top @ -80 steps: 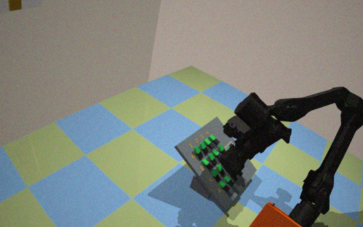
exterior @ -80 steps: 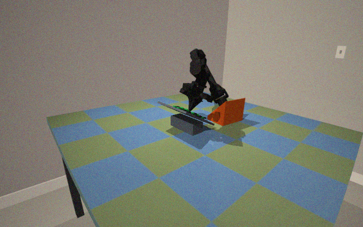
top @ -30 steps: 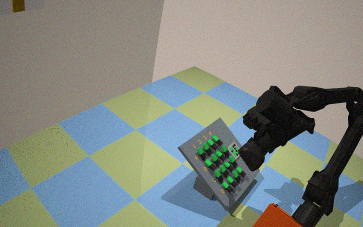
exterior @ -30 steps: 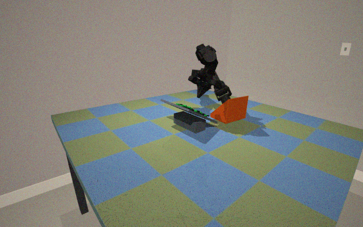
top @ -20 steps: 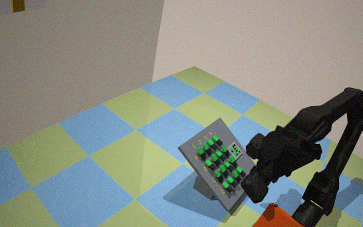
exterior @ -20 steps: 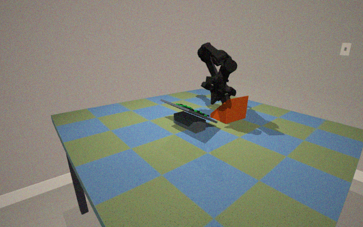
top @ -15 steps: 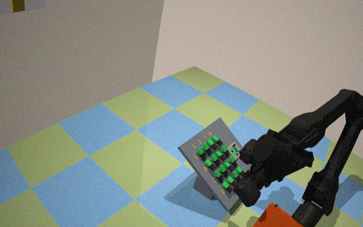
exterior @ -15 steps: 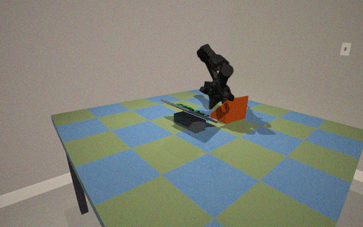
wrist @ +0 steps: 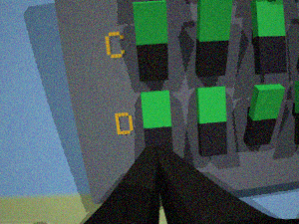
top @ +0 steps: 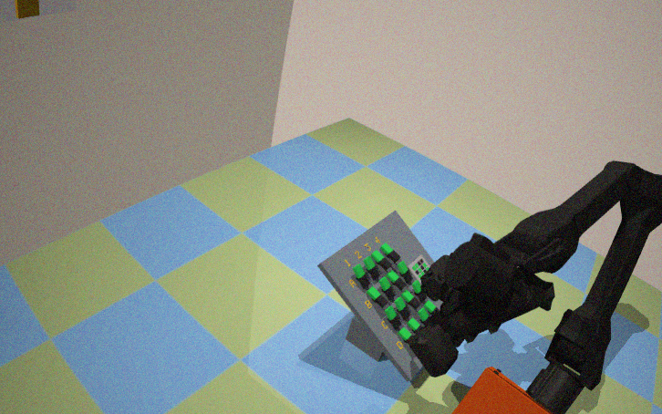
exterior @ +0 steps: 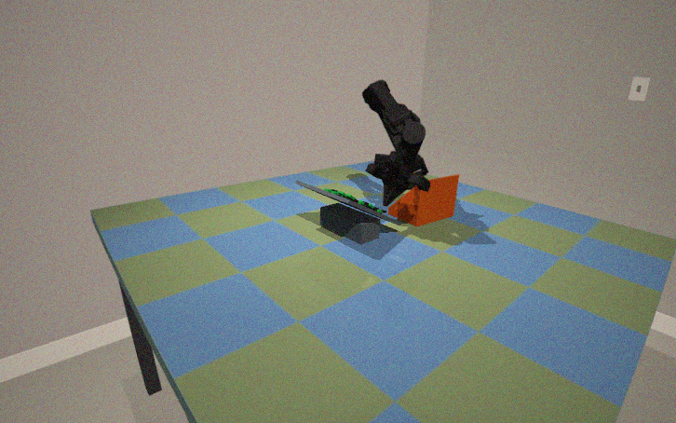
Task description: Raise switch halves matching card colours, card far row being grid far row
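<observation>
The tilted grey panel [top: 394, 226] [exterior: 309, 184] [wrist: 90, 74] carries green-and-dark switches in rows A to D. My gripper [exterior: 385, 203] [wrist: 155, 154] is shut and empty. Its tips are at the panel's near end and cover part of the dark nearer half of switch D1 [top: 404, 333] [wrist: 156, 110] in the wrist view; contact is not clear. Switches D2 [wrist: 212, 105] and D3 [wrist: 267, 102] are to its right, and C1 [wrist: 150, 23] is beyond. The small card [top: 420, 266] is partly behind the arm in the top view and outside the wrist view.
An orange block [top: 501, 393] [exterior: 435, 202] stands beside the arm's base. A dark support block [exterior: 338, 218] is under the panel. The panel's near edge lies close below the fingers. The arm hangs over the panel's near right part in the top view.
</observation>
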Available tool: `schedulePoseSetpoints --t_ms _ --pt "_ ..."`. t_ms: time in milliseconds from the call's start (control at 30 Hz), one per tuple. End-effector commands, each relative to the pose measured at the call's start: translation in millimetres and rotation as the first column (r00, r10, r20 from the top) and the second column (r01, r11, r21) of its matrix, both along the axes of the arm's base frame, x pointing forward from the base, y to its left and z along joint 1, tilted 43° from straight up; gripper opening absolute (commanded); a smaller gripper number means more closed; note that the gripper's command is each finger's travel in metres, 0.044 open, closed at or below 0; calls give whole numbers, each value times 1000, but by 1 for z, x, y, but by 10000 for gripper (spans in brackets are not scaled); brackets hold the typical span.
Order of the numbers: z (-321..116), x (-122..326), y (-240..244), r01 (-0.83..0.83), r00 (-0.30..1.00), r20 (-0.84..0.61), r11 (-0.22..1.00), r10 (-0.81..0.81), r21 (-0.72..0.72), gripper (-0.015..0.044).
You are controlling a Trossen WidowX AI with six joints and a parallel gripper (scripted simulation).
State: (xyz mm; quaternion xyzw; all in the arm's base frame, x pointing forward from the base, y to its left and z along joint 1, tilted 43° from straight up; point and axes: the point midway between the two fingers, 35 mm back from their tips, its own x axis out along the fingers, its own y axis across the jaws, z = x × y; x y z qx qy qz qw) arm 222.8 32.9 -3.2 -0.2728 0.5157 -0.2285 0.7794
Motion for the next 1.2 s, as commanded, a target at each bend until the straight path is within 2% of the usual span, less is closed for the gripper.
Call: schedulePoseSetpoints --t_ms 0,1167 --pt "-4 -1 -6 -1 1000 -8 1000 1 -13 0" --pt "-7 1 -9 -1 1000 -8 1000 1 -13 0"
